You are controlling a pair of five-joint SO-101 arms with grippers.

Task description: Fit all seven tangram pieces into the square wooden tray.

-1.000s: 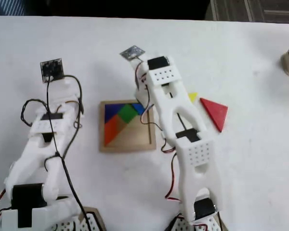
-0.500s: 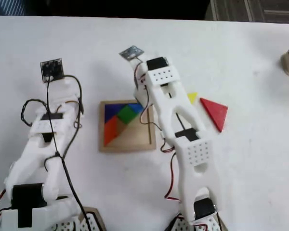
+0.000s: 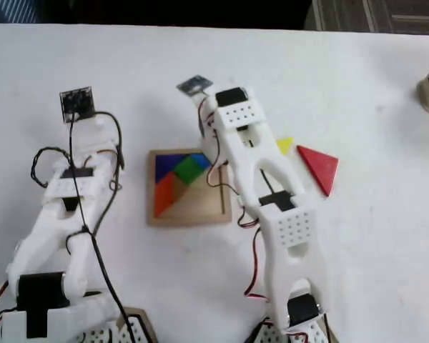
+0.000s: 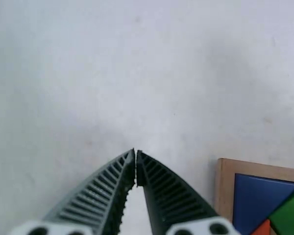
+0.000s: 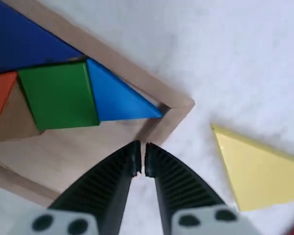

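Your right tool (image 5: pixel 141 159) is closed, empty, above the tray's (image 3: pixel 189 219) 1 o'clock corner. Your left tool (image 4: pixel 136 166) is closed at its 10 o'clock. The yellow piece (image 3: pixel 286 144) and red piece (image 3: pixel 319 168) lie on the bench (image 3: pixel 357 86) at its 2 o'clock.

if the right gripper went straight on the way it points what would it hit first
Probably the bare wood floor of the tray, just short of the light blue triangle in its corner. The right gripper looks close above it, but depth is unclear.
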